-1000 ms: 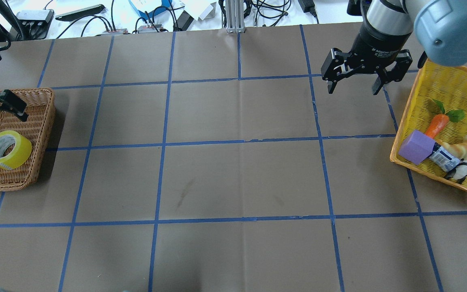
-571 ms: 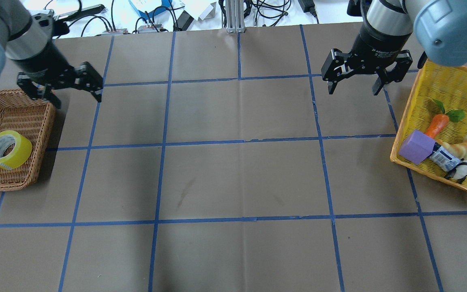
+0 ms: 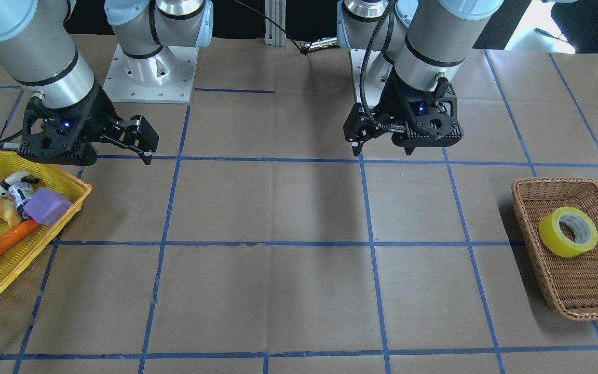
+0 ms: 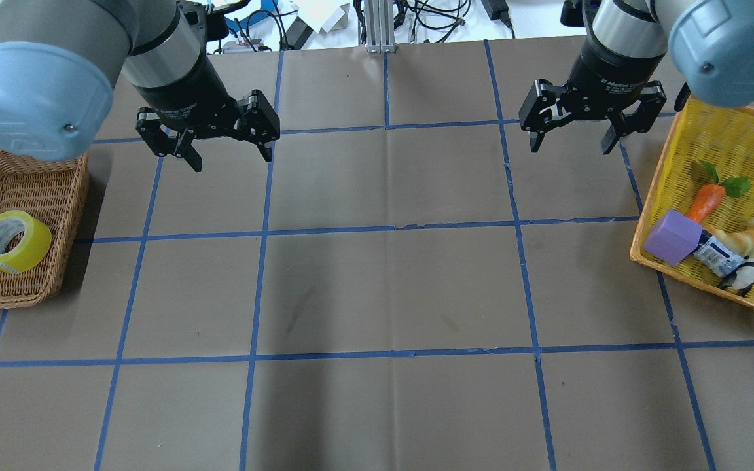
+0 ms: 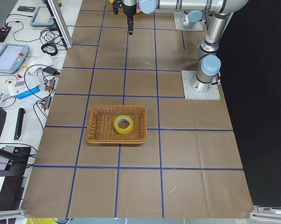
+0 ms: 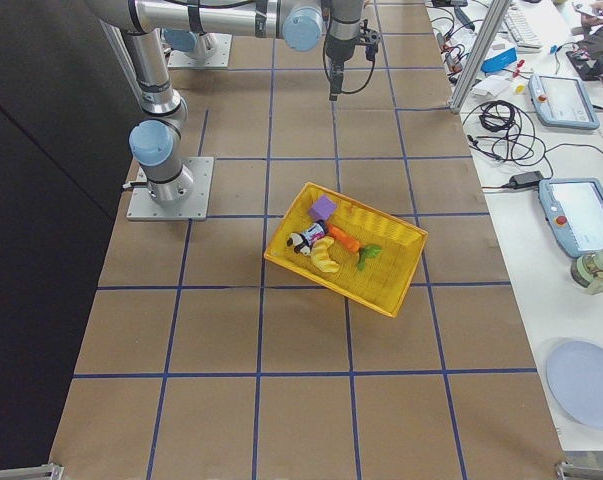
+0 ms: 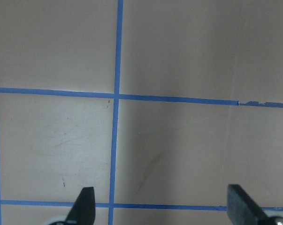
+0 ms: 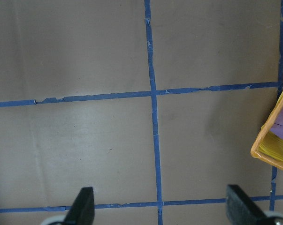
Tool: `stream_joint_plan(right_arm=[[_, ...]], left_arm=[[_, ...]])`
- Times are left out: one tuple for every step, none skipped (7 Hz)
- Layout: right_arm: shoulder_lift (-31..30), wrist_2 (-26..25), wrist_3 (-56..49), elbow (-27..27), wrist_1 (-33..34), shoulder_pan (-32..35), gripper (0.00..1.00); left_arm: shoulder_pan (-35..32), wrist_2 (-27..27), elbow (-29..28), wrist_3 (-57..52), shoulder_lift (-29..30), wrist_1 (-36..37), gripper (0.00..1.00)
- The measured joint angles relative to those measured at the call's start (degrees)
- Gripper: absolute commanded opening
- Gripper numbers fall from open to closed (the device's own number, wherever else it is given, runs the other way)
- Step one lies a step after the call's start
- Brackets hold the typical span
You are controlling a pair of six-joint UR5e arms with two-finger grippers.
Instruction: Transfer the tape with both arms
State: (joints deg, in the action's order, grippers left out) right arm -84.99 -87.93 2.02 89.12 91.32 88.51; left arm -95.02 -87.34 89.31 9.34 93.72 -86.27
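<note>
The nearest stretch of the tabletop (image 4: 390, 405) is brown paper crossed by blue grid lines (image 4: 324, 357). Farther in, on the robot's left edge, a wicker basket (image 4: 68, 243) sits flat on the tabletop. The tape (image 4: 29, 250) lies inside it, slightly tilted, with its open core facing up. Nothing touches the tape but the basket floor.

At about the same depth on the robot's right edge, a yellow mesh basket (image 4: 730, 144) sits turned at an angle to the grid. It holds a purple block (image 4: 673, 237), a carrot (image 4: 705, 201), a croissant (image 4: 750, 237), a small packet (image 4: 716, 254) and a penguin toy (image 4: 742, 276), all bunched at the near end of the basket.

Beyond the baskets, both arms hang above the tabletop. The left tool (image 4: 230, 161) points down over bare paper, well apart from the wicker basket and the tape. Its fingers (image 7: 85, 206) are spread wide with nothing between them. The right tool (image 4: 571, 148) hovers near the yellow basket's inner rim, also wide and empty. Its wrist view catches only that basket's corner at the right edge.

Past the far edge of the tabletop lie tangled cables and small devices (image 4: 416, 13).
</note>
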Motion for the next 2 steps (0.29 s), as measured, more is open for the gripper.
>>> stream_joint_plan(right_arm=[[0.0,0.0,0.0,0.0,0.0,0.0,1.0],[0.0,0.1,0.0,0.0,0.0,0.0,1.0]], left_arm=[[-0.4,0.1,0.0,0.1,0.0,0.0,1.0],[-0.6,0.2,-0.1,0.1,0.0,0.0,1.0]])
